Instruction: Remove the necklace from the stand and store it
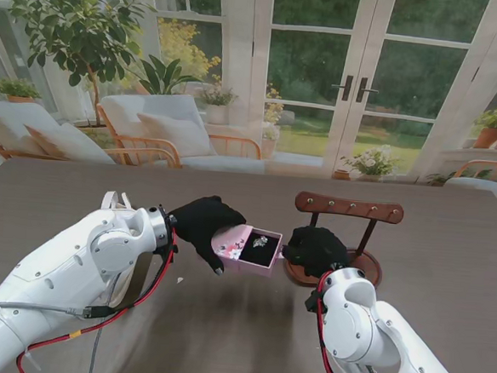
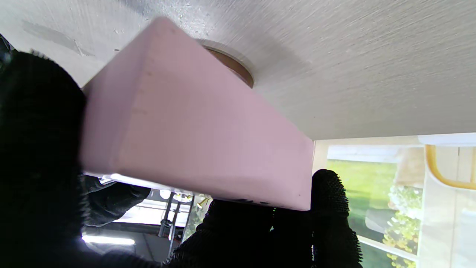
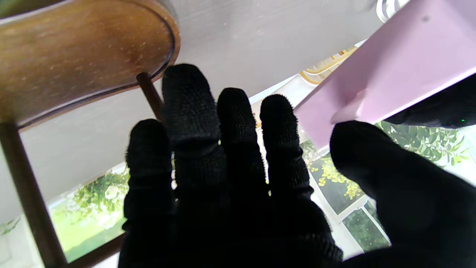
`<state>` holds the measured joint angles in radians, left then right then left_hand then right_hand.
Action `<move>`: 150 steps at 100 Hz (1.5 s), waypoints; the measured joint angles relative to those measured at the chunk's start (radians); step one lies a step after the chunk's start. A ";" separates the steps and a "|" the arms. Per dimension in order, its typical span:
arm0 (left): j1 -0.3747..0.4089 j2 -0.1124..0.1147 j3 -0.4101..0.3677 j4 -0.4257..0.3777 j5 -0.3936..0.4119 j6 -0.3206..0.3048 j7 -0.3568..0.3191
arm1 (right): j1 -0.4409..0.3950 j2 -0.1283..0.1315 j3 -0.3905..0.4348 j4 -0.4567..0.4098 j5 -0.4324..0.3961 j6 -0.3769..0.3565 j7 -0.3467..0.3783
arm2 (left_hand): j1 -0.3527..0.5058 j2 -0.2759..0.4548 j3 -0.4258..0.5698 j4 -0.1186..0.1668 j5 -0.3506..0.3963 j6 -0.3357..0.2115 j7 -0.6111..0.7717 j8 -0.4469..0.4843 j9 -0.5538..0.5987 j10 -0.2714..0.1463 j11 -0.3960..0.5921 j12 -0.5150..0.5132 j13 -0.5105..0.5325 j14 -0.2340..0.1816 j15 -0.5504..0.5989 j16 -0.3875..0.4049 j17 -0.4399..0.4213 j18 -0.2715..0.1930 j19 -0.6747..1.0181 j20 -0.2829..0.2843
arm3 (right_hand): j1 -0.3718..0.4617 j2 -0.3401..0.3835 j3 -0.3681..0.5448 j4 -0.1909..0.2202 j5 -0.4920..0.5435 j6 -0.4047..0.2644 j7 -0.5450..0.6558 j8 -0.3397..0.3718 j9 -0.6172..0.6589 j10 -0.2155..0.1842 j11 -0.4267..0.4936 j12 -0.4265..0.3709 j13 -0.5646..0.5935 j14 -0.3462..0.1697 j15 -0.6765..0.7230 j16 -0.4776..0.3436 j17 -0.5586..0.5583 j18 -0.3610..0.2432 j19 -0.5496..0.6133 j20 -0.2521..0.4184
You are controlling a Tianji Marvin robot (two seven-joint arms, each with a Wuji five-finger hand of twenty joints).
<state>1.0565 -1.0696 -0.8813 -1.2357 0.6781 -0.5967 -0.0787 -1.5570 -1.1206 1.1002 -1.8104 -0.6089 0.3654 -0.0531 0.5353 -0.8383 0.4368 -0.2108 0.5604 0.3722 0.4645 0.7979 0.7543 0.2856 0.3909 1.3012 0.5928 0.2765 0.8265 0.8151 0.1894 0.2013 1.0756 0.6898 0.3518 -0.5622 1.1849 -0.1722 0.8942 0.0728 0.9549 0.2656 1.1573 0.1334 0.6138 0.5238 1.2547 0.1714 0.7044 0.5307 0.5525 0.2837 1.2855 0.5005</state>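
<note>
Stand view: the left hand (image 1: 201,223) grips the pink jewellery box (image 1: 248,249), lifted off the tabletop (image 1: 222,321), with the necklace (image 1: 260,241) inside on black lining. The right wrist view shows the right hand (image 3: 230,167) empty, fingers spread, beside the wooden necklace stand (image 1: 346,236).

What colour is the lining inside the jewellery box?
Black, inside the pink jewellery box; stand view shows it best.

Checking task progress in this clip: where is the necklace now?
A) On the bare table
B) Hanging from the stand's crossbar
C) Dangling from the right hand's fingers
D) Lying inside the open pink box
D: in the stand's view the necklace lies on the dark lining of the open pink box held by the left hand, and the wooden stand has a bare crossbar.
</note>
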 measured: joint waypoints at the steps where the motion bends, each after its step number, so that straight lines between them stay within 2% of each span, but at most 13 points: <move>1: 0.000 0.000 0.000 0.000 0.000 0.000 0.000 | 0.000 -0.001 -0.001 0.001 0.005 0.000 -0.002 | 0.000 0.000 0.000 0.000 0.000 0.000 0.000 0.000 0.000 0.000 0.000 0.000 0.000 0.000 0.000 0.000 0.000 0.000 0.000 0.000 | 0.000 0.000 0.000 0.000 0.000 0.000 0.000 0.000 0.000 0.000 0.000 0.000 0.000 0.000 0.001 0.000 0.000 0.002 0.000 0.000; 6: 0.000 0.000 0.000 -0.001 -0.001 0.001 0.000 | 0.000 -0.005 -0.006 0.004 0.020 -0.002 -0.010 | 0.000 0.000 0.000 0.000 0.000 0.000 0.000 0.000 0.000 0.000 0.000 0.000 0.000 0.000 0.000 0.000 0.000 0.000 0.000 0.000 | 0.003 0.000 0.024 0.000 0.000 0.000 0.003 0.000 0.000 0.000 0.000 0.000 0.000 0.000 0.008 0.002 0.000 0.003 0.000 0.000; 56: -0.003 -0.002 0.004 0.007 -0.023 0.005 0.013 | -0.007 -0.025 -0.047 -0.006 0.118 -0.008 -0.058 | 0.000 -0.002 0.000 0.000 0.001 0.000 0.001 0.000 0.001 0.000 0.000 0.000 0.001 0.001 0.000 0.000 0.000 0.001 0.000 0.000 | 0.075 0.003 0.029 0.000 0.001 -0.001 0.023 -0.018 0.012 0.001 0.000 0.010 0.000 0.002 0.022 0.010 0.000 0.004 0.001 0.000; 109: -0.003 -0.007 0.002 0.009 -0.051 0.005 0.015 | 0.007 -0.047 -0.094 -0.002 0.204 -0.036 -0.091 | 0.000 -0.003 0.000 0.000 0.002 0.000 0.004 0.000 0.002 0.000 -0.004 0.000 0.001 0.003 0.000 0.000 0.000 0.004 0.011 0.000 | 0.073 0.003 0.028 0.000 0.004 0.012 0.041 -0.022 0.010 0.001 0.000 0.010 0.000 0.003 0.021 0.010 0.000 0.004 0.001 0.000; 118: -0.001 -0.008 -0.002 0.006 -0.054 0.005 0.013 | 0.013 -0.052 -0.101 0.002 0.220 -0.035 -0.096 | 0.000 -0.003 0.000 0.000 0.002 0.000 0.004 0.000 0.003 0.000 -0.004 0.000 0.001 0.003 0.000 0.000 0.000 0.005 0.011 0.000 | 0.045 -0.011 0.009 -0.029 -0.005 0.017 0.048 -0.013 0.010 0.001 0.000 0.010 0.000 0.003 0.021 0.010 0.000 0.004 0.001 0.000; 126: 0.003 -0.008 -0.006 0.003 -0.057 0.006 0.012 | 0.017 -0.056 -0.106 0.006 0.231 -0.035 -0.100 | 0.000 -0.003 0.000 0.000 0.003 0.000 0.004 0.000 0.004 0.000 -0.004 0.000 0.001 0.004 0.000 0.000 0.000 0.006 0.011 0.001 | 0.043 -0.040 0.009 -0.030 -0.005 0.023 0.055 -0.010 0.009 0.001 0.000 0.011 -0.001 0.003 0.021 0.010 0.000 0.004 0.001 0.000; 150: 0.014 -0.008 -0.012 -0.006 -0.075 0.013 0.002 | 0.022 -0.062 -0.120 0.022 0.251 -0.045 -0.110 | 0.000 -0.003 0.000 0.000 0.004 0.000 0.004 0.000 0.005 0.003 -0.004 0.000 0.001 0.011 0.000 0.011 0.000 0.012 0.012 0.002 | 0.039 -0.048 0.012 -0.030 -0.017 0.024 0.061 -0.004 -0.004 0.001 0.003 0.011 -0.001 0.003 0.020 0.010 0.000 0.004 0.001 0.000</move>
<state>1.0705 -1.0779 -0.8933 -1.2419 0.6029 -0.5835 -0.0768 -1.5349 -1.1830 0.9803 -1.7887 -0.3581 0.3207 -0.1631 0.5353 -0.8410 0.4368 -0.2111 0.5649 0.3722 0.4684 0.7979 0.7593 0.2885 0.3870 1.3012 0.5939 0.2871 0.8265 0.8258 0.1896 0.2130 1.0875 0.6915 0.3904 -0.6101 1.1970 -0.2024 0.8775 0.0969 1.0158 0.2613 1.1537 0.1349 0.6173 0.5351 1.2534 0.1746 0.7241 0.5407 0.5523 0.2878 1.2867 0.5005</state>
